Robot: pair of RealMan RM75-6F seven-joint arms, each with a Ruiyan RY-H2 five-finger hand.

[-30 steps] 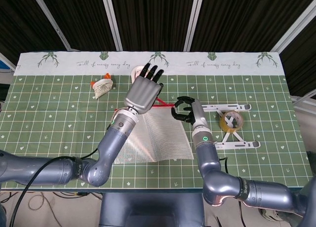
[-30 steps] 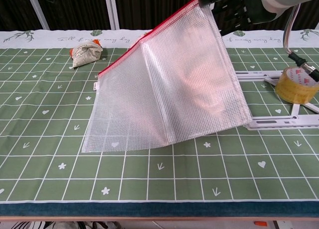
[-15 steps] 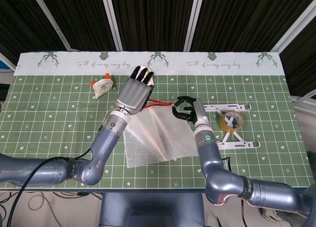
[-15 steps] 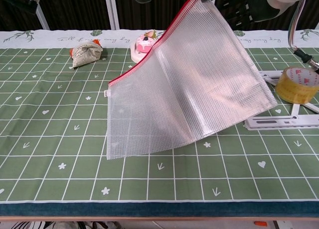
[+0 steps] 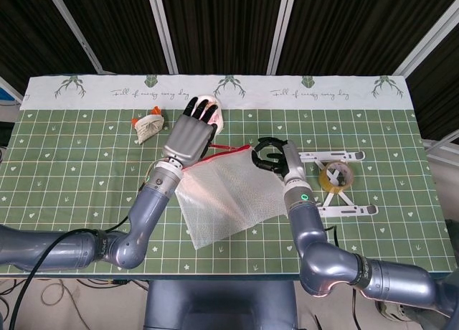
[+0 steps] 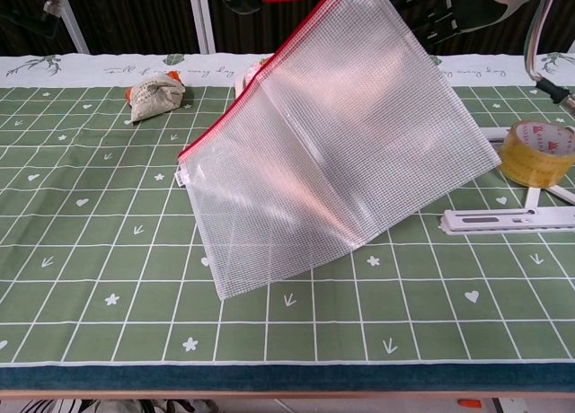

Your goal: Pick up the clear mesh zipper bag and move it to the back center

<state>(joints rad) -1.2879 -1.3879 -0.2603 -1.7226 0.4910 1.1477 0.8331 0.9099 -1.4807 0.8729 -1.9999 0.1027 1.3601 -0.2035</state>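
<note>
The clear mesh zipper bag (image 5: 228, 194) (image 6: 332, 153) with a red zipper edge hangs tilted above the green mat. My right hand (image 5: 271, 155) grips its upper right corner by the zipper; in the chest view only part of that hand (image 6: 446, 9) shows at the top. The bag's lower corner points down toward the mat in front. My left hand (image 5: 188, 134) hovers flat with fingers spread, just left of the bag's top edge, holding the red zipper pull strap.
A small cloth pouch (image 5: 148, 125) (image 6: 155, 96) lies at back left. A pink-and-white round object (image 5: 210, 106) sits behind my left hand. A tape roll (image 5: 335, 176) (image 6: 536, 150) rests on a white folding stand (image 5: 343, 201) to the right.
The bag has swung, its lower left corner shifting right and toward the front. My left hand has drawn back to the left, away from the bag.
</note>
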